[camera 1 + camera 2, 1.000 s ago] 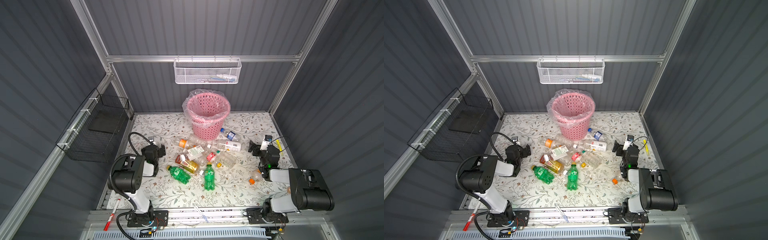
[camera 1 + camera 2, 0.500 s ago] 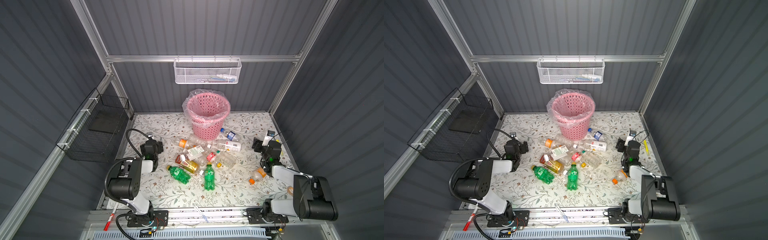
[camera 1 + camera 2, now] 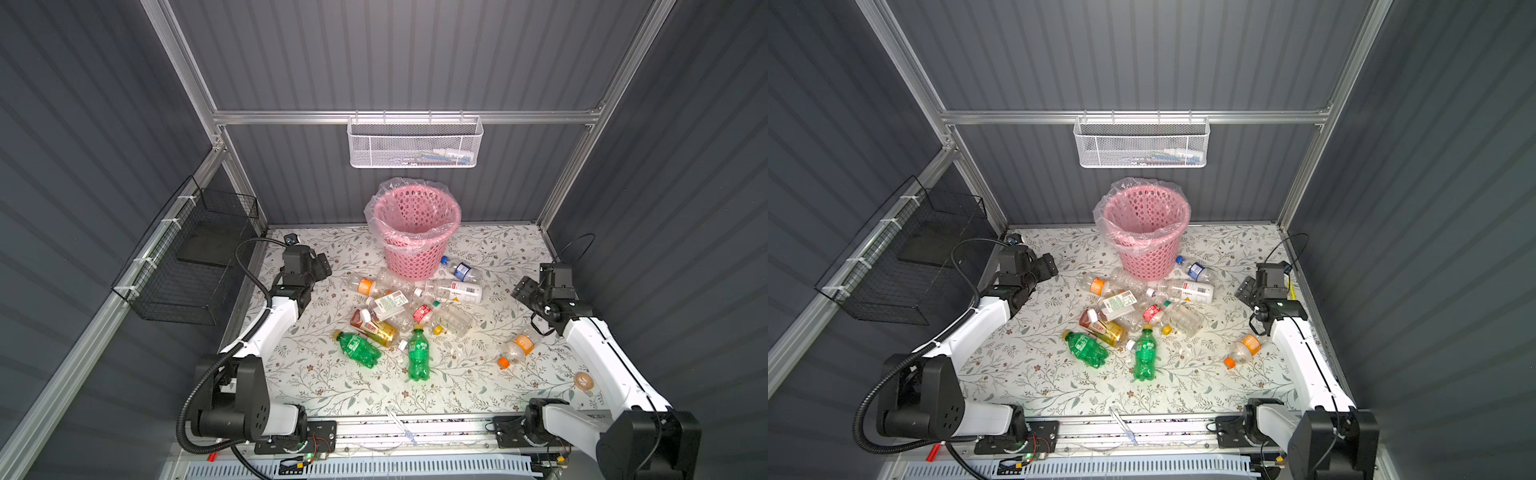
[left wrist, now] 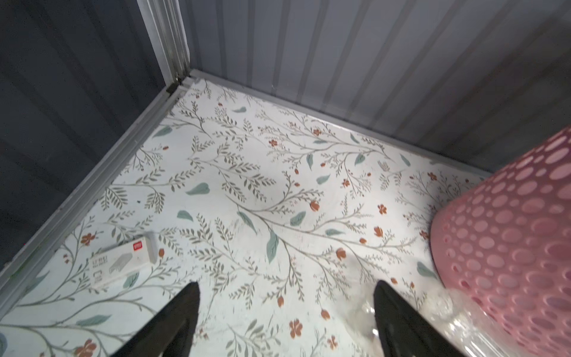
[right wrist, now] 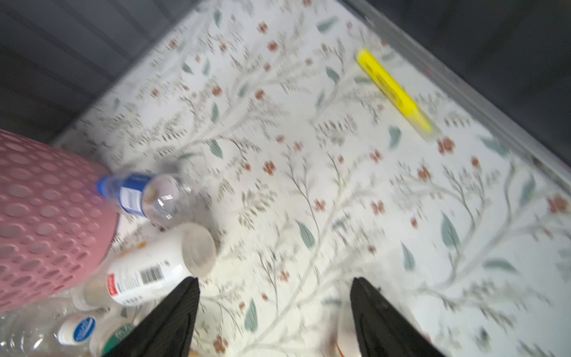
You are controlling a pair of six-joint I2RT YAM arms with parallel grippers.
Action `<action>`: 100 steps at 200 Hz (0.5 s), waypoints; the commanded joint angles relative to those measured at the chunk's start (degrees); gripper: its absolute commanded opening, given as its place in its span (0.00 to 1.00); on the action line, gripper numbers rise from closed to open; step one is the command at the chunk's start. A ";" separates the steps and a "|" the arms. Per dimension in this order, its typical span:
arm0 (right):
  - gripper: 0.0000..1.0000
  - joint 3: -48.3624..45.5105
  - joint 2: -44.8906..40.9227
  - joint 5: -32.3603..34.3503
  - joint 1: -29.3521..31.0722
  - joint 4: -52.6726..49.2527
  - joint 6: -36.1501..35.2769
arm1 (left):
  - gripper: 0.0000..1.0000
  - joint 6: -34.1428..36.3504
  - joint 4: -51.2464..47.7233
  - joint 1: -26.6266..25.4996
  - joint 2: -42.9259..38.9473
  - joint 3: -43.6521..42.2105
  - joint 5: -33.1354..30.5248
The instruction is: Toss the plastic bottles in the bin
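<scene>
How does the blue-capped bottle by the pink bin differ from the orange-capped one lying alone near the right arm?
The blue-capped bottle has a blue cap and label; the orange-capped bottle has orange ones. The blue-capped bottle lies beside the bin; the orange-capped bottle lies apart, by the right arm. The blue cap faces the bin, the orange cap faces the front of the table. Both are clear and lie on their sides.

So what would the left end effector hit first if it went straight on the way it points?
Probably just the bare floral-patterned tabletop: the left end effector aims between the round pink perforated plastic bin and a small white cardboard box.
</scene>
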 commanded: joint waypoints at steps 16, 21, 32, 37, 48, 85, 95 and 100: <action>0.80 -1.92 -6.34 1.92 0.22 -19.35 10.22 | 0.91 -2.00 -9.00 0.00 -2.58 -0.55 9.53; 0.80 -2.80 -6.66 2.18 0.22 -19.35 10.45 | 0.91 -1.91 -8.64 0.00 -2.74 -1.05 10.38; 0.80 -4.23 -6.95 2.11 0.20 -19.35 10.98 | 0.90 -1.45 -5.99 -0.05 -3.21 -2.68 12.87; 0.80 -4.79 -6.96 1.95 0.29 -19.26 11.45 | 0.91 -1.35 -5.03 -0.11 -3.37 -3.20 13.75; 0.80 -6.03 -7.15 0.96 0.30 -19.09 12.81 | 0.90 -1.28 -4.61 -0.18 -3.25 -3.29 14.92; 0.79 -10.51 -9.02 -1.72 1.21 -17.50 14.56 | 0.91 -0.65 -4.46 -0.44 -0.57 -1.63 18.58; 0.79 -11.83 -9.13 -2.36 1.34 -16.69 15.30 | 0.90 -0.73 -4.50 -0.62 0.40 -1.07 19.24; 0.79 -12.48 -9.16 -2.57 1.54 -15.96 15.56 | 0.90 -0.92 -4.30 -0.68 0.86 -0.81 19.44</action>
